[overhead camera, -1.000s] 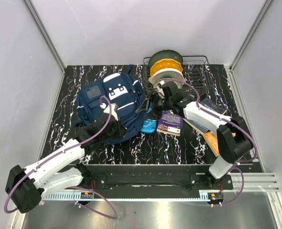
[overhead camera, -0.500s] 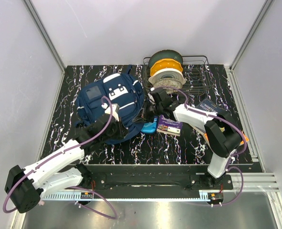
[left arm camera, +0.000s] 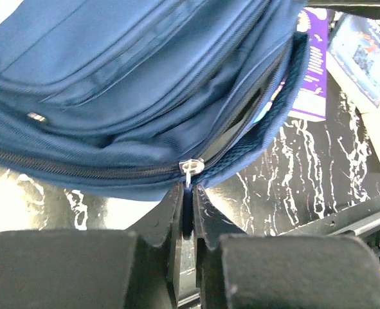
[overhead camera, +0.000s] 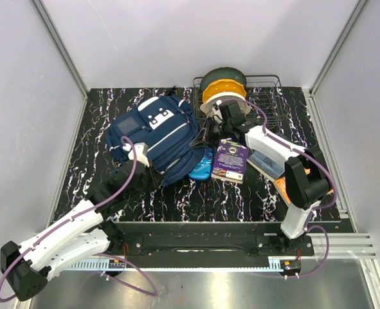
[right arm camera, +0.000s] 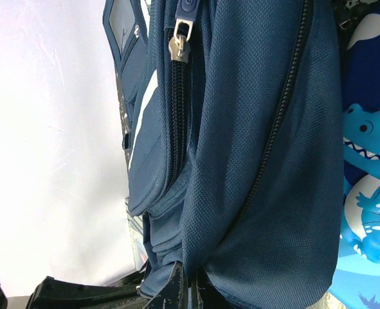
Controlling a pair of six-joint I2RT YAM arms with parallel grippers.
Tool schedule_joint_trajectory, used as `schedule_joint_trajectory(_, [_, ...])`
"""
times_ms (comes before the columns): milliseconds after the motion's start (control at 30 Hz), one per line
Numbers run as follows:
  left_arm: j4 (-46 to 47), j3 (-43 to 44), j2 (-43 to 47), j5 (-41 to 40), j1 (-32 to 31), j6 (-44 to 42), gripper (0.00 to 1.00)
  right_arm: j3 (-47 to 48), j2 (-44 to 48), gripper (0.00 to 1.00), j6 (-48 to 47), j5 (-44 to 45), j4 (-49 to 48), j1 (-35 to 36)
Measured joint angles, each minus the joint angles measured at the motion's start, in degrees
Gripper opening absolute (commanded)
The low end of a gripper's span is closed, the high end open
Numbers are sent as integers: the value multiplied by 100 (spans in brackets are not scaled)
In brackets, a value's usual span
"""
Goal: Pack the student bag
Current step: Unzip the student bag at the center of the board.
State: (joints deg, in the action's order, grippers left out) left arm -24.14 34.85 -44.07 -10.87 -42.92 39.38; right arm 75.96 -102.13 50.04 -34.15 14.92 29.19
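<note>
1. Early in the packing, by the look of it: student bag [overhead camera: 156, 132] lying on the black marbled table [overhead camera: 196, 199], left of centre, with its mouth only partly unzipped toward the near right.
2. Left gripper [left arm camera: 188, 201] pinched shut on the zipper pull [left arm camera: 191, 167] at the bag's near edge. Right gripper [right arm camera: 188, 288] clamped shut on a fold of the bag's navy fabric at the far side of the opening, seemingly to hold the mouth taut.
3. Not yet packed: crocodile pencil case [overhead camera: 202, 166] touching the bag's rim, purple book [overhead camera: 231, 161] just beside it, another book [overhead camera: 270, 161] under the right arm.
4. Left to do, as a judgement: widening the opening, loading each item, zipping shut.
5. Hard to make out:
   - Bag's interior, only a dark slit in the left wrist view; no telling whether the sliver of colour there lies inside or behind.
   - Right fingertips, nearly cut off at the frame's bottom.
   - Dishes in the wire rack [overhead camera: 267, 109] at the back; unclear whether meant for the bag.
</note>
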Motion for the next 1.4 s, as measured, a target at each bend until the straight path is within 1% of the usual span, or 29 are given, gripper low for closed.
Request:
schedule_joint_trajectory(100, [-337, -13, 96, -251, -15, 227, 0, 59, 0, 0, -101, 4, 129, -35])
schedule_joint_trajectory(233, [-844, -17, 15, -577, 17, 586, 0, 63, 7, 0, -144, 15, 184, -92])
schedule_joint_trajectory(400, [-1093, -52, -328, -756, 380, 787, 0, 63, 109, 0, -181, 20, 247, -260])
schedule_joint_trajectory(500, [-1121, -87, -420, -739, 907, 719, 0, 63, 238, 0, -210, 48, 291, -297])
schedule_joint_trajectory(633, [-1008, -129, -505, -546, 1794, 472, 0, 39, 505, 0, -247, 68, 302, -315])
schedule_joint_trajectory(733, [-800, -153, -852, -334, 2426, 267, 0, -37, 713, 0, -273, 61, 299, -317])
schedule_joint_trajectory(800, [-669, -151, -1152, -216, 2653, 142, 0, -101, 817, 0, -299, 59, 302, -317])
schedule_joint_trajectory(967, [-457, -74, -1679, 31, 2979, -173, 0, -168, 885, 0, -374, 59, 345, -323])
schedule_joint_trajectory(1000, [-439, -46, -1707, 96, 3016, -240, 2, -179, 885, 0, -376, 55, 345, -332])
schedule_joint_trajectory(1033, [-426, -28, -1709, 188, 3038, -326, 29, -184, 885, 0, -374, 52, 343, -339])
schedule_joint_trajectory(1067, [-411, -22, -1679, 293, 3060, -415, 32, -195, 885, 0, -374, 52, 332, -350])
schedule_joint_trajectory(1100, [-402, -22, -1622, 367, 3067, -509, 39, -225, 896, 0, -374, 48, 297, -367])
schedule_joint_trajectory(1133, [-407, -26, -1512, 476, 3075, -555, 54, -258, 907, 0, -369, 48, 271, -382])
schedule_joint_trajectory(1167, [-413, -33, -1351, 575, 3084, -634, 62, -302, 916, 0, -363, 50, 227, -404])
schedule_joint_trajectory(1200, [-428, -39, -1095, 669, 3084, -706, 73, -350, 925, 0, -348, 46, 186, -420])
schedule_joint_trajectory(1267, [-496, -35, -446, 824, 3086, -772, 86, -463, 927, 0, -282, 13, 28, -450])
schedule_joint_trajectory(1300, [-542, -4, -101, 883, 3086, -789, 91, -522, 927, 0, -251, 0, -50, -455])
schedule_joint_trajectory(1367, [-649, 111, 404, 992, 3088, -866, 99, -673, 927, 0, -151, -44, -245, -455])
schedule_joint_trajectory(1400, [-673, 201, 662, 1084, 3086, -916, 99, -741, 925, 0, -107, -61, -328, -455])
